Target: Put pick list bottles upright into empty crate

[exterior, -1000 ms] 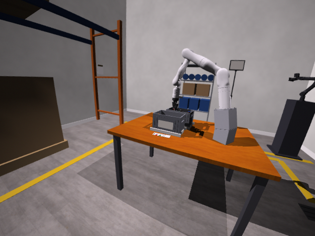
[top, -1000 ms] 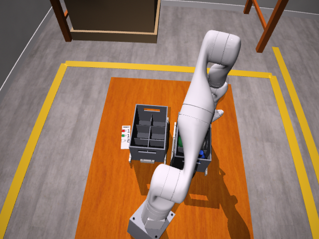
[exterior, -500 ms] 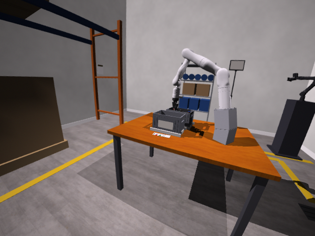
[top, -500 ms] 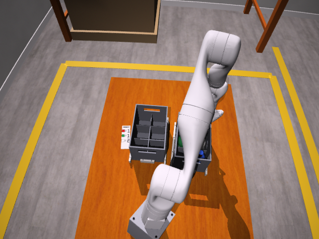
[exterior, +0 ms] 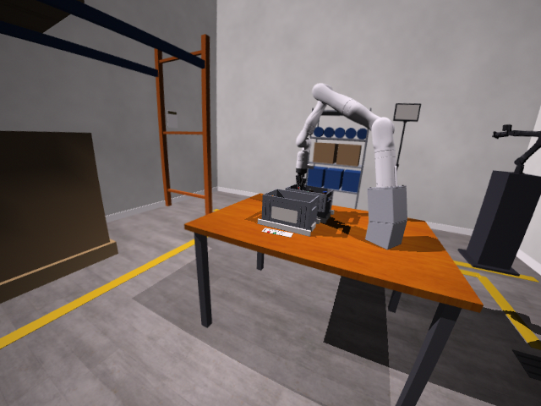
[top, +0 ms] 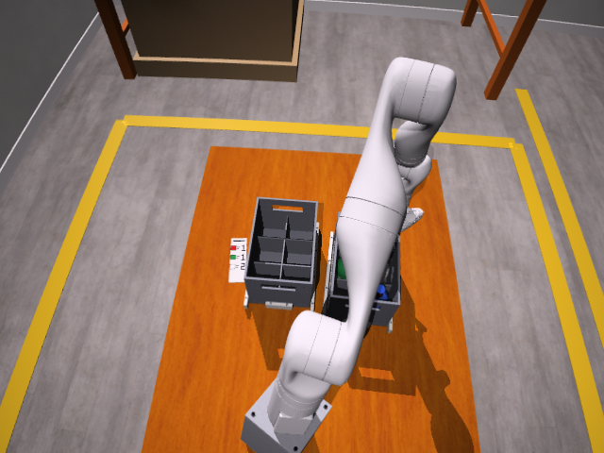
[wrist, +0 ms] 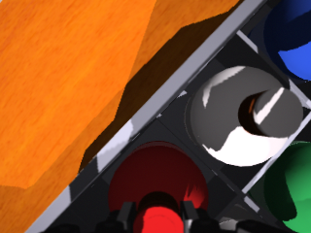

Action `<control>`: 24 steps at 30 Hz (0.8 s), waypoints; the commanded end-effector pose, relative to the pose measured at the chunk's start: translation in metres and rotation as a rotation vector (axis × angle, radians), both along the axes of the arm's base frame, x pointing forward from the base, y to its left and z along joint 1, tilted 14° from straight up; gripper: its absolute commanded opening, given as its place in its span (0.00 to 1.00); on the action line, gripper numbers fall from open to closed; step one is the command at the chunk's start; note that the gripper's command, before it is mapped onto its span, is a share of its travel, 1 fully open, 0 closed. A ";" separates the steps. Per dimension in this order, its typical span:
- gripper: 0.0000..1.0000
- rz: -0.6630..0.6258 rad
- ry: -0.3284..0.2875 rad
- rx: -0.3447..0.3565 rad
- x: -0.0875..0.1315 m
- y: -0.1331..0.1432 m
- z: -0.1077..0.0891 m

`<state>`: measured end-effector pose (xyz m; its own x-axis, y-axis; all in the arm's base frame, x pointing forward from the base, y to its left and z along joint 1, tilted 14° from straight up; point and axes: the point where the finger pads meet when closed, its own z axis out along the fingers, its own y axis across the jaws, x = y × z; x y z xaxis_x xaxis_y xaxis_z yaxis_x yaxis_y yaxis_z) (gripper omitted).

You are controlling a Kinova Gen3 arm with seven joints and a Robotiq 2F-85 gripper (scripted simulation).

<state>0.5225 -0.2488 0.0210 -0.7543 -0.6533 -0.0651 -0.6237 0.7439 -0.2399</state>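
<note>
1 red, 1 green, 2 white per pick list [top: 237, 275] [exterior: 277, 232]; empty crate [top: 280, 280] [exterior: 311, 211] has no btls yet. Red btl [wrist: 157, 172] stands upright in its own cell of the stocked crate [top: 390, 311] [exterior: 325, 204] [wrist: 181, 73], prob. so dividers keep it steady. End effector [exterior: 300, 185] [wrist: 157, 216] approx. ¼ open, fingers either side of red cap, btl directly below; can't tell if gripped. Likely a top grasp to clear neighbours.

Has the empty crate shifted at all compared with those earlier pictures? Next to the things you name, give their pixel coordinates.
No. In the top view, the empty crate [top: 299, 293] [exterior: 284, 201] stands in the same place beside the paper strip [top: 237, 275] [exterior: 279, 233], with no visible shift toward or away from it.
</note>
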 end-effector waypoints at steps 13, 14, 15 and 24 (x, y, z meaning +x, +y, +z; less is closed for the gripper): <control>0.10 0.000 -0.002 -0.001 -0.004 0.003 0.024; 0.10 0.000 -0.002 -0.001 -0.004 0.003 0.024; 0.10 0.000 -0.002 -0.001 -0.004 0.003 0.024; 0.10 0.000 -0.002 -0.001 -0.007 0.005 0.038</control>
<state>0.5156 -0.2440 0.0537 -0.7542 -0.6534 -0.0652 -0.6237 0.7439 -0.2400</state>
